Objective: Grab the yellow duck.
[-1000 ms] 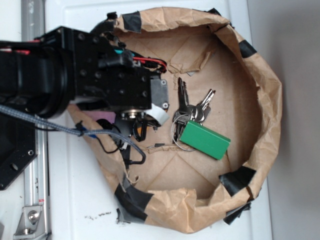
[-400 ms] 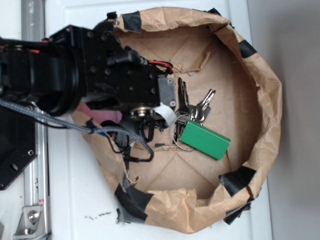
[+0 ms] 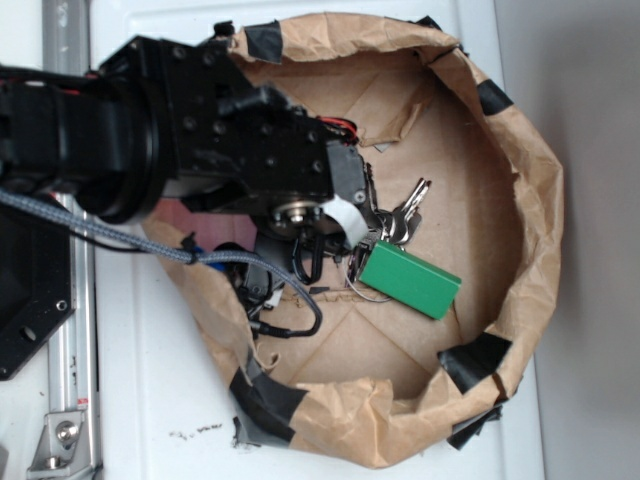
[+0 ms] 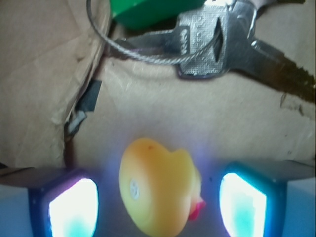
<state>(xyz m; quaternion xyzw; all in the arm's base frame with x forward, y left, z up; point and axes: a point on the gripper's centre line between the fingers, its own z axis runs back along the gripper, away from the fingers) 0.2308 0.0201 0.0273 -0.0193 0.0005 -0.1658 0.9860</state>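
Wrist view — yellow duck between hand fingers.

A rounded yellow rubber duck has a small red-orange beak at its four o'clock. The crumpled brown paper bowl carries black tape patches on its rim. The rectangular plastic key tag is bright green, the metal keys silver-grey, the robot arm black.
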